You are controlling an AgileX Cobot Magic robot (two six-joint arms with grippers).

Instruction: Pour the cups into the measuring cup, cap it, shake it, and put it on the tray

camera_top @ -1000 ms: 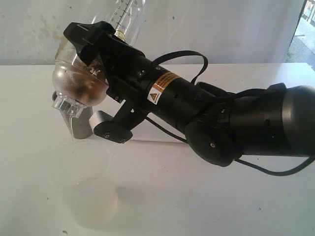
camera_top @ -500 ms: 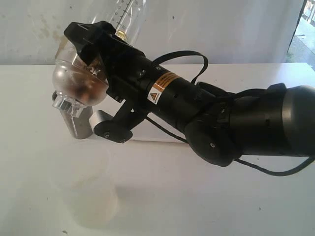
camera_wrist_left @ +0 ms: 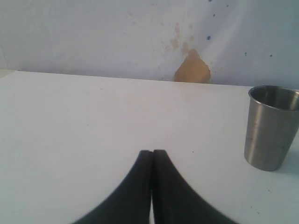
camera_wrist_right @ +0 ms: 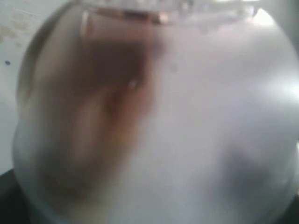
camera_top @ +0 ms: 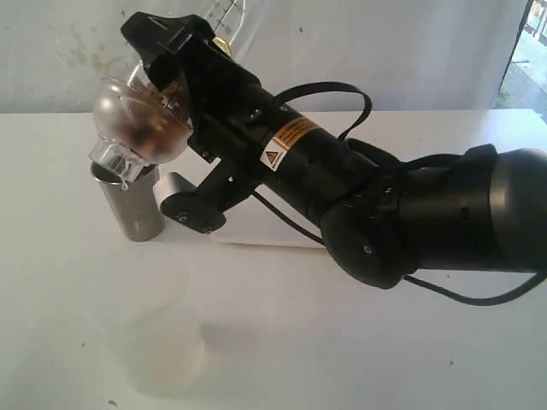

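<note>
clamping the measuring cup [camera_top: 137, 126] wide in the right gripper [camera_top: 173, 121], cap end tilted down-left, tray [camera_top: 265, 229] near, under the arm.

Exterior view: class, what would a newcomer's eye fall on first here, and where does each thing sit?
The bulky black right arm fills the middle, its gripper clamped on a tilted, dome-capped clear plastic measuring cup at upper left. Just below the cap stands a tapered stainless-steel tumbler; a faint milky translucent cup sits at lower left.
</note>
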